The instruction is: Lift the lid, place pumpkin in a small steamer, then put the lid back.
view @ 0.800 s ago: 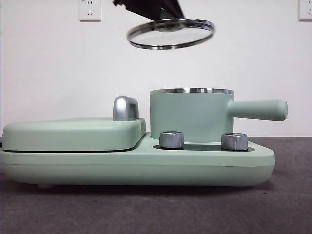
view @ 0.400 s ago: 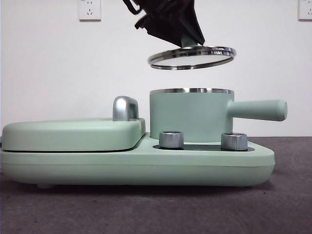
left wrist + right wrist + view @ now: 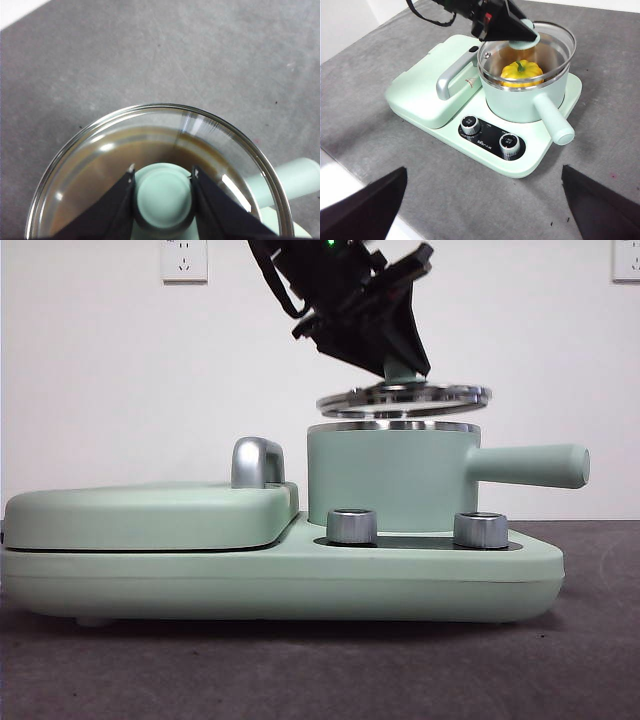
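My left gripper is shut on the mint-green knob of the lid, a glass disc with a chrome rim. It holds the lid, slightly tilted, just above the chrome rim of the small steamer. The same grip on the lid shows in the right wrist view. The yellow-orange pumpkin with its green stem sits inside the steamer. My right gripper is open and empty, well above the table in front of the appliance.
The steamer stands on a mint-green cooker base with two chrome dials. A wide flat mint-green cover with a chrome handle lies beside it. The steamer's long handle sticks out to the side. Grey table all round.
My left gripper has come down and to the right with the lid, from high above the pot to just over its rim, and the lid has levelled.
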`<control>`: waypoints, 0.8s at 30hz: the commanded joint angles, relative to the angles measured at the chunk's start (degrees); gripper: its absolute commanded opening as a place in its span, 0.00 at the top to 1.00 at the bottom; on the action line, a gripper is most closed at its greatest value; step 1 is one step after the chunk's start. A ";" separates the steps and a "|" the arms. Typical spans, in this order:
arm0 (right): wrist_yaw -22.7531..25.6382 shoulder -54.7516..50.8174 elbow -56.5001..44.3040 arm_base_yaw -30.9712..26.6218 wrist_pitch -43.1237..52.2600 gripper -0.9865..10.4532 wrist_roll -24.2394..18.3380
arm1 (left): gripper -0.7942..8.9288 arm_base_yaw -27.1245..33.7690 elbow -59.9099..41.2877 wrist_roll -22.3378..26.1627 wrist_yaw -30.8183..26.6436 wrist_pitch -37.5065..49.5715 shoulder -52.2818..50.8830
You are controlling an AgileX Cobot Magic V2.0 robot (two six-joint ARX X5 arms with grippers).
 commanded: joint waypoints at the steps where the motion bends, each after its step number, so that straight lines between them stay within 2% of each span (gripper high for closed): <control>1: -0.02 0.07 0.52 0.52 0.68 0.49 0.50 | 0.90 -0.57 2.14 1.18 0.31 1.53 1.03; 11: 0.07 0.07 0.52 0.50 0.70 0.49 0.70 | 0.90 -0.28 2.14 3.85 -1.81 -0.20 1.49; 24: 0.09 0.07 0.52 0.50 0.70 0.49 2.32 | 0.90 -0.28 2.14 3.72 -1.79 -0.83 4.46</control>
